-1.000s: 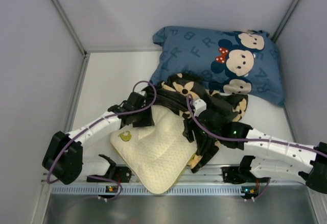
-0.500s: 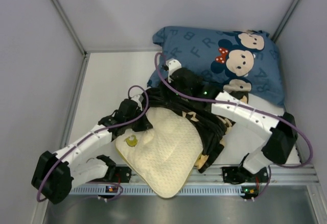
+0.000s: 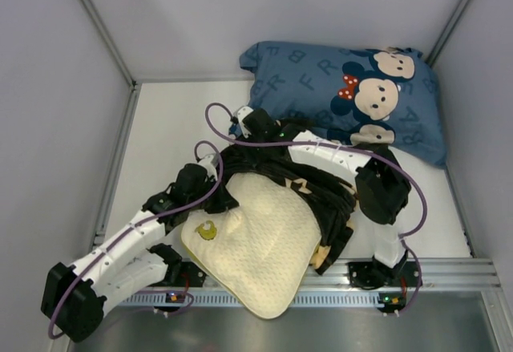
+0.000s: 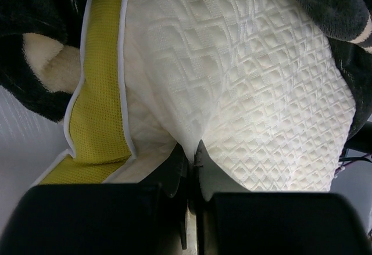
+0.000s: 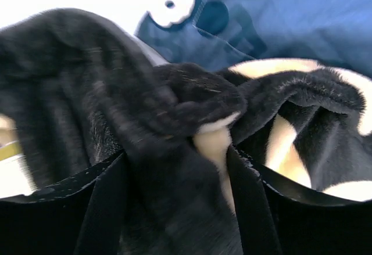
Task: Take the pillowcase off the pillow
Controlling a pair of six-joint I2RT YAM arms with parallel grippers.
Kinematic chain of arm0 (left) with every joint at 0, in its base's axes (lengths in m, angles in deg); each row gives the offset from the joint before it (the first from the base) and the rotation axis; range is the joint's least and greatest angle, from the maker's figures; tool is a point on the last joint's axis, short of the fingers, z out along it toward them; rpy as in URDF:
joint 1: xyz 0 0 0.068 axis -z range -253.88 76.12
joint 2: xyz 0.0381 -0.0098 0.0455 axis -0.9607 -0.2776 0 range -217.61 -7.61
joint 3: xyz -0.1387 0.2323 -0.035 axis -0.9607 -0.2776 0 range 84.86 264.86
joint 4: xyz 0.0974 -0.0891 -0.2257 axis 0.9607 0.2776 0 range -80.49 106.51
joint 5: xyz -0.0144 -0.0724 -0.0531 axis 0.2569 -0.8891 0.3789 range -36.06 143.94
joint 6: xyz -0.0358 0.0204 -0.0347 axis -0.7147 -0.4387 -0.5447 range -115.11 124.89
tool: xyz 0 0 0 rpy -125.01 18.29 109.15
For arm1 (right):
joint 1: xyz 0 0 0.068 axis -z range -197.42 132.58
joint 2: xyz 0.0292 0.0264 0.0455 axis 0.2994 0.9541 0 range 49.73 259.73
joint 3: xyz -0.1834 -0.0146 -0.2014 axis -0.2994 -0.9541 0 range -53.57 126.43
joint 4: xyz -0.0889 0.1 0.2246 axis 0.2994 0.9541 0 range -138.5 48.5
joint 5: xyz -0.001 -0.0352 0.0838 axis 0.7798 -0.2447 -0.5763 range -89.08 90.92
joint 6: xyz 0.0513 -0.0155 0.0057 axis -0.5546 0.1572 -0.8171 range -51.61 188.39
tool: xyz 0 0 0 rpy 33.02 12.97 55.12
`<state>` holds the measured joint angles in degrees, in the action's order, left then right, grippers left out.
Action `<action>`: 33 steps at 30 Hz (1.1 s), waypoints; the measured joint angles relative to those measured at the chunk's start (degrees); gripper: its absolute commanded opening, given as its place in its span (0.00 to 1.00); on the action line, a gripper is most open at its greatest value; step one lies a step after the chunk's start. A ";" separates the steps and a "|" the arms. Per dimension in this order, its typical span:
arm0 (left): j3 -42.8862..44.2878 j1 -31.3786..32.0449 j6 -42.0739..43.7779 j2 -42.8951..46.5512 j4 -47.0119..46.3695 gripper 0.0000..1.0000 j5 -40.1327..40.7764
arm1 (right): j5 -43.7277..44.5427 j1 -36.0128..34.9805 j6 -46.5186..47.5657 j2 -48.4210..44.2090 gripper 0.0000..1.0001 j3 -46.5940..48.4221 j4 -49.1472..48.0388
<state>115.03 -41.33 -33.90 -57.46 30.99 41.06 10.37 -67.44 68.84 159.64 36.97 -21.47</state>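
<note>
The cream quilted pillow (image 3: 256,244) lies near the front edge, most of it bare. The black pillowcase (image 3: 321,188) with tan flowers is bunched over its far and right sides. My left gripper (image 3: 215,200) is shut on a pinch of the pillow's cream fabric (image 4: 232,81) at its left far corner, by the yellow mesh side (image 4: 102,86). My right gripper (image 3: 250,126) is at the pillowcase's far left end, closing on a thick fold of the black fabric (image 5: 174,168).
A large blue pillow (image 3: 353,95) with cartoon mice and letters lies at the back right, touching the pillowcase. Grey walls (image 3: 56,87) close in on both sides. A metal rail (image 3: 449,272) runs along the front edge.
My right gripper has swung from the pillow's right side to the far left. My left gripper has pulled the pillow a little toward the front.
</note>
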 measured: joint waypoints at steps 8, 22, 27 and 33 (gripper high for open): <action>-0.74 0.00 -1.20 2.23 -0.04 0.00 -0.07 | -2.01 3.45 -4.02 3.87 0.20 1.53 0.11; -0.94 0.00 -3.19 13.94 4.35 0.00 0.63 | -3.15 13.31 -16.39 4.74 0.00 2.93 1.49; 0.26 0.00 -3.63 17.92 7.63 0.00 1.01 | -1.86 19.12 -19.10 1.73 0.00 2.69 4.55; 2.93 0.24 -4.87 19.04 10.99 0.00 1.84 | -2.19 21.20 -20.63 -4.63 0.00 -0.98 5.27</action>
<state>117.96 -41.09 -38.77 -38.42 41.98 42.89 8.19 -46.24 48.21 155.01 35.99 -16.20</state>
